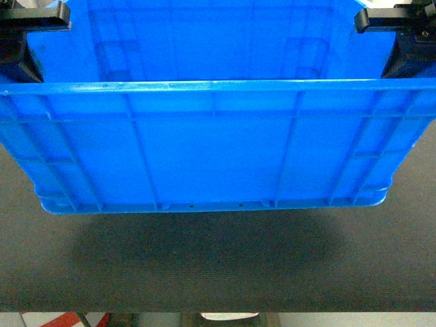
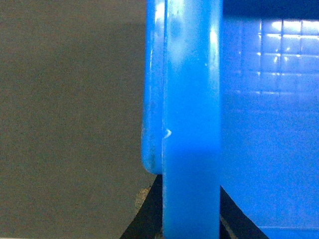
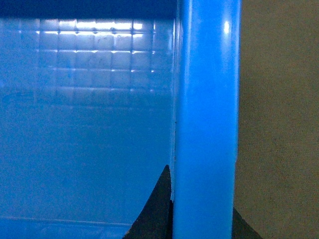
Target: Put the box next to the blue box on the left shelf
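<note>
box [image 1: 218, 146] hangs above the dark tabletop [image 1: 218, 272], left pincer [image 2: 192, 219] and right pincer [image 3: 202, 219] each clenched on a side rim.

The box [image 1: 211, 153] fills the upper head view, its side rims blocking both grippers' jaws, while open dark tabletop [image 1: 218, 272] lies below it.

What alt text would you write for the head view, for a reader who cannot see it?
A large blue crate fills the frame, held above a dark grey tabletop with its shadow below. The left pincer and right pincer, both black, grip its side rims at the top corners.
</note>
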You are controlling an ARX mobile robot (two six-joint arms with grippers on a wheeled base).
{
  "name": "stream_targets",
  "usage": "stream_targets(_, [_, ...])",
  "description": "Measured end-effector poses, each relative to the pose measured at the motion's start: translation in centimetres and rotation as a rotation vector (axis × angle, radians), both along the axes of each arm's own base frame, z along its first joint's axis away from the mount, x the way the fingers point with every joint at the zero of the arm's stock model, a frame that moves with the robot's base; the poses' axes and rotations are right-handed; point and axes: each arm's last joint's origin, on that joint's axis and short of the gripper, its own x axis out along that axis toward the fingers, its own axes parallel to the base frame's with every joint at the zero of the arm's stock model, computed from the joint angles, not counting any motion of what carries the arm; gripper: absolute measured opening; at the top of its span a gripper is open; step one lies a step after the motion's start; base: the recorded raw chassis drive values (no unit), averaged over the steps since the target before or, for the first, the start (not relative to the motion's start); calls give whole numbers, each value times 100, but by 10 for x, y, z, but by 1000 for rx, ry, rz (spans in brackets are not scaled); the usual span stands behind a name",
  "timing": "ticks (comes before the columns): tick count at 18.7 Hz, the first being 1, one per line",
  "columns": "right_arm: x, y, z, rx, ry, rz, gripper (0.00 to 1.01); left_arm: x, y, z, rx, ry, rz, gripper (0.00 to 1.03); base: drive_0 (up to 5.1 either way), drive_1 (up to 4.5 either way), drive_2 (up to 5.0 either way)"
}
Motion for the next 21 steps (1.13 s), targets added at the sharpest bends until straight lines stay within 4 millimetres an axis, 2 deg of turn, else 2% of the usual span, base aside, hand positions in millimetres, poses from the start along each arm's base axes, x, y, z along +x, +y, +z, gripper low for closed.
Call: stream_targets(21, [0, -2, 0, 0, -2, -6, 7, 0, 0, 1, 4, -3, -7, 8, 0, 0, 0])
